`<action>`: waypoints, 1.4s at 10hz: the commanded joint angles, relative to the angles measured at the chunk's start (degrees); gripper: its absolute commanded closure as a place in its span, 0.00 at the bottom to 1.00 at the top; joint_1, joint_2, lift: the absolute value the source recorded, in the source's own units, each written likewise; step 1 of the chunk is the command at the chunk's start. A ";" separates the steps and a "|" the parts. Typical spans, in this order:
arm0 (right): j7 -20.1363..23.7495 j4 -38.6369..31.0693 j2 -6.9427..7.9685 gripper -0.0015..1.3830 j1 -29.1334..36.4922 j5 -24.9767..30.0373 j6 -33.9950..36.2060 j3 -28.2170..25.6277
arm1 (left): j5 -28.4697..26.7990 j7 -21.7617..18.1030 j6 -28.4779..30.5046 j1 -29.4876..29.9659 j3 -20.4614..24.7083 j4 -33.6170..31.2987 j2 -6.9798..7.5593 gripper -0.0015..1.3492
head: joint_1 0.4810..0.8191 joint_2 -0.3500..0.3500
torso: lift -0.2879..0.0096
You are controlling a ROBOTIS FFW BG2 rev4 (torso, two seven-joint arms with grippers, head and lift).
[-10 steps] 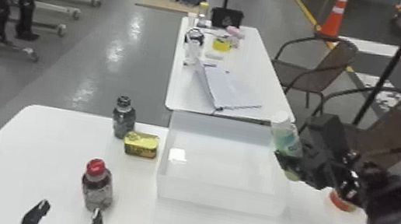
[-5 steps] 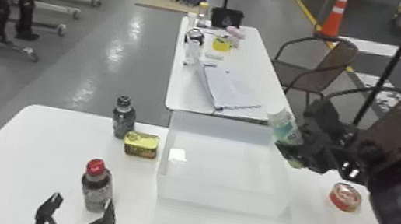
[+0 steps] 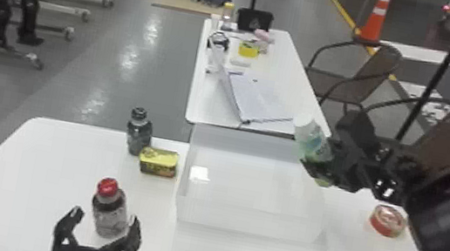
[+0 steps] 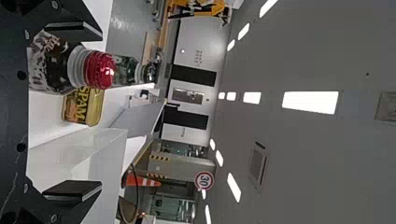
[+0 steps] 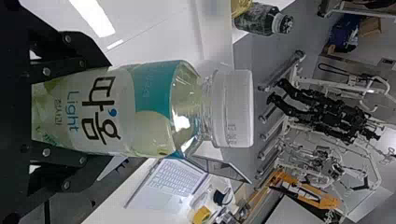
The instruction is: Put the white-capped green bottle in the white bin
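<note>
Shift: the white-capped green bottle [image 3: 312,140] has been carried a little to the left in the head view, and tipped further over, by the right gripper [image 5: 108,111]; the left gripper [image 3: 105,221] has been brought up and rightward from the lower left.

Bottle: held right of the frame's centre, by the far right corner of the white bin [image 3: 249,221]; tilted, its white cap [image 5: 233,108] toward the upper left; not yet released.

Right gripper: closed on the bottle's labelled body, one finger to either side; the neck and cap are left free.

Bin: set at the centre of the frame; its floor can be seen through the open top, and ample room appears to be offered toward the middle.

Placing: the transfer seems mostly done; the base should be brought well inside the right wall before any lowering; a clipped rim could twist the bottle in the grip or push the bin; it is best let down close to the floor, then the fingers parted gently; a smooth, rounded body may roll if dropped.

Left gripper: fingers spread, at the lower left, close by the red-capped bottle [image 3: 110,213]; best kept away from the bin during the release.

Surroundings: a yellow tin [image 3: 158,162] just beside the bin's left wall, a dark bottle [image 3: 139,134] behind it; a red tape roll [image 3: 388,221] at the right.
</note>
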 commanded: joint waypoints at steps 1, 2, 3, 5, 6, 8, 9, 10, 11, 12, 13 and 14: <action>0.02 0.90 0.06 0.18 -0.25 -0.90 -0.21 0.17 | 0.03 0.00 -0.35 -0.16 -0.11 0.22 0.11 0.13 | 0.20 0.50 | 0.63; 0.02 1.16 0.06 0.00 -0.34 -1.08 -0.47 0.17 | 0.12 0.00 -0.44 -0.16 -0.11 0.22 0.11 0.13 | 0.20 0.50 | 0.63; 0.02 1.43 0.06 0.05 -0.43 -1.61 -1.00 0.17 | 0.03 0.00 -0.44 -0.16 -0.02 0.31 -0.25 0.13 | 0.20 0.50 | 0.63; -0.51 1.51 0.15 0.19 -0.60 -3.45 -2.49 0.08 | 0.03 0.00 -0.71 -0.07 -0.02 0.39 -0.16 0.13 | 0.20 0.50 | 0.63; -0.77 1.25 0.33 0.21 -0.43 -4.77 -3.19 -0.27 | 0.12 0.00 -0.97 0.11 -0.02 0.39 0.11 0.13 | 0.20 0.50 | 0.63; -0.86 -1.74 1.82 0.21 3.18 -4.77 -3.46 -5.45 | 0.38 0.00 -1.67 0.54 -0.11 0.39 0.55 0.13 | 0.20 0.50 | 0.63; -0.07 -4.64 3.67 0.21 7.22 -3.01 -3.46 -11.69 | 0.47 0.00 -2.02 0.90 0.07 0.39 0.72 0.13 | 0.20 0.50 | 0.63; 0.37 -8.59 6.30 0.21 12.49 -1.78 -3.46 -19.25 | 0.12 0.00 -2.02 1.25 0.24 0.13 0.81 0.13 | 0.20 0.50 | 0.63; 0.19 -12.81 9.47 0.21 18.65 -0.46 -4.51 -25.67 | -0.67 0.00 -1.94 1.86 0.94 -0.05 0.46 0.13 | 0.20 0.50 | 0.63; -1.04 -16.94 12.90 0.21 24.01 -0.55 -6.10 -30.68 | -1.99 0.00 -1.94 2.30 2.00 -0.31 -0.25 0.13 | 0.20 0.50 | 0.63; -2.18 -20.99 16.68 0.21 29.19 -0.46 -8.47 -35.07 | -3.13 0.00 -1.94 2.30 2.70 -0.40 -1.04 0.13 | 0.20 0.50 | 0.63; -3.32 -23.71 20.02 0.21 33.76 -0.82 -11.37 -38.24 | -4.80 0.00 -1.94 2.48 3.84 -0.57 -2.18 0.13 | 0.20 0.50 | 0.63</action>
